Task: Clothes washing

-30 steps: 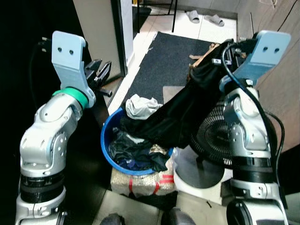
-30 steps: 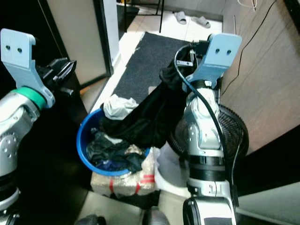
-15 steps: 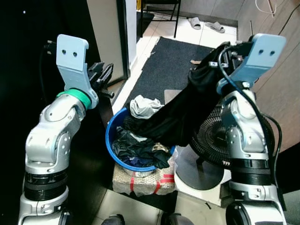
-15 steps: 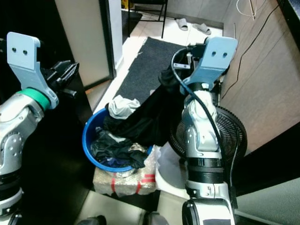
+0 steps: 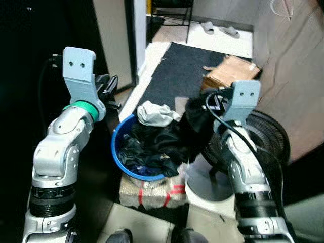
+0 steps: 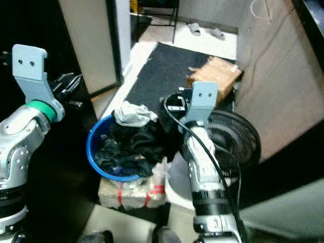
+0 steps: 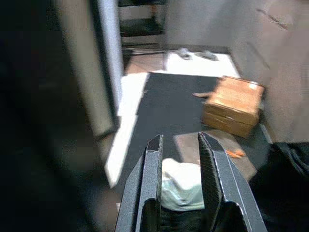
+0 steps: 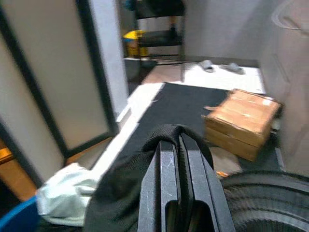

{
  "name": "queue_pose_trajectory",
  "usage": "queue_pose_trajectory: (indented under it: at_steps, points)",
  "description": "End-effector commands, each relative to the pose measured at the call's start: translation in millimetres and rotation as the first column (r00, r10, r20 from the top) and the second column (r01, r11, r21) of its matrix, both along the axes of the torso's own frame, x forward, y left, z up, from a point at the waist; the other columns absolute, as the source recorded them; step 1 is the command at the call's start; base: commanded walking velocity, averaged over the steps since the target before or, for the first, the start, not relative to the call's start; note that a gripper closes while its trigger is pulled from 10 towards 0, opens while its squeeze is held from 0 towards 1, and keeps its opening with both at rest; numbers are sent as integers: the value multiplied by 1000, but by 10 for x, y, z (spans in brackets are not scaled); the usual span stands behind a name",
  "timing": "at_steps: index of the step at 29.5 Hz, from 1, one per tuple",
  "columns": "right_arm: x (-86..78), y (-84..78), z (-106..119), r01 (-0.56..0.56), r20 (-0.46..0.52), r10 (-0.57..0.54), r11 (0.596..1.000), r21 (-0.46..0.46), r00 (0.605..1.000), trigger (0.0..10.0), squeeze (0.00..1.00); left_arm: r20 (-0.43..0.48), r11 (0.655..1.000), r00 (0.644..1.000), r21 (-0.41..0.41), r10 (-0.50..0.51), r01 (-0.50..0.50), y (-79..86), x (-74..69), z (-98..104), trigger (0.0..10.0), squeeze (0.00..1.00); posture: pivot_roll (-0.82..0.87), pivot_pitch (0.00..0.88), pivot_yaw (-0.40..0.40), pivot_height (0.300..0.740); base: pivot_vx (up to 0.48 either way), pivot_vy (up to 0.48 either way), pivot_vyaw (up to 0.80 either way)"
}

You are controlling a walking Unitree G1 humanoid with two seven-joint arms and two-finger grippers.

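In the left eye view, a black garment (image 5: pixel 195 114) hangs bunched at the right tool (image 5: pixel 215 101), draping left and down onto the right rim of a blue basket (image 5: pixel 115 152) full of dark clothes (image 5: pixel 147 149). A pale crumpled cloth (image 5: pixel 154 112) sits on the far edge of the pile. The right arm is bent, its wrist plate raised just right of the basket, in front of a black floor fan (image 5: pixel 263 142). The left arm is raised at the left, its left tool (image 5: pixel 109 86) held above and left of the basket, touching no clothing. The basket rests on a wrapped bundle (image 5: pixel 152 190) on the floor.

The right eye view shows the same layout: the garment spills from the right arm into the basket, with a dark mat (image 6: pixel 162 71) and a cardboard box (image 6: pixel 215 76) farther off.

In the left wrist view, the left tool's fingers (image 7: pixel 153 169) stand narrowly apart with nothing between them; the pale cloth lies beyond their tips, the box farther away on the mat.

In the right wrist view, the right tool's fingers (image 8: pixel 166 169) are pressed together, pinching a fold of the black garment that loops over their tips. The fabric looks soft, matte and heavily wrinkled.
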State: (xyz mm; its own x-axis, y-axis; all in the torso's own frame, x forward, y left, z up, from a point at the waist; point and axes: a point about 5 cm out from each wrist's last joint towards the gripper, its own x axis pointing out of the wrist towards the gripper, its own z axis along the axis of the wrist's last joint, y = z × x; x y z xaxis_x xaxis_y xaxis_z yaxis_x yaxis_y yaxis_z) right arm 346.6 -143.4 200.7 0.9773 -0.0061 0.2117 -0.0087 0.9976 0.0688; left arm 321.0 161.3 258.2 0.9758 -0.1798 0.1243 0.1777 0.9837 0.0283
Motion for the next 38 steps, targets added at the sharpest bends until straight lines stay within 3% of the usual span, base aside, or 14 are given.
queue_pose_trajectory:
  at_steps: [1, 24, 30, 32, 33, 34, 36, 37, 38]
  points:
    - [12, -60, 91, 21, 41, -21, 1000, 13, 999, 10000, 0, -13, 1000, 1000, 3, -14, 14, -34, 8, -50, 10000, 0, 45, 91, 17, 740, 0, 0, -800]
    - [21, -74, 368, 56, 146, -68, 995, 80, 987, 10000, 0, -8, 1000, 1000, 19, -17, 17, -16, 21, -38, 10000, 0, 56, 83, 32, 740, 0, 0, -800]
    - [-4, -52, 706, 32, 258, -61, 993, 113, 964, 10000, 0, 2, 1000, 1000, 20, -21, 21, -23, 21, -1, 10000, 0, 61, 86, 38, 740, 0, 0, -800]
    - [-4, -52, 706, 32, 258, -61, 993, 113, 964, 10000, 0, 2, 1000, 1000, 20, -21, 21, -23, 21, -1, 10000, 0, 61, 86, 38, 740, 0, 0, -800]
    - [-22, -58, 879, 20, 325, -62, 991, 131, 944, 10000, 0, 5, 1000, 1000, 21, -21, 21, -18, 23, 10, 10000, 0, 61, 86, 39, 740, 0, 0, -800]
    - [-22, -58, 879, 20, 325, -62, 991, 131, 944, 10000, 0, 5, 1000, 1000, 21, -21, 21, -18, 23, 10, 10000, 0, 61, 86, 39, 740, 0, 0, -800]
    - [-80, -81, 1238, 1, 460, -74, 987, 158, 885, 10000, 0, 11, 999, 1000, 25, -21, 21, -5, 32, 37, 10000, 0, 63, 86, 42, 740, 0, 0, -800]
    - [-80, -81, 1238, 1, 460, -74, 987, 158, 885, 10000, 0, 11, 999, 1000, 25, -21, 21, -5, 32, 37, 10000, 0, 63, 86, 42, 740, 0, 0, -800]
    - [-100, -88, 1364, 1, 506, -82, 988, 157, 859, 10000, 0, 18, 999, 1000, 26, -21, 20, 2, 36, 60, 10000, 0, 64, 86, 40, 740, 0, 0, -800]
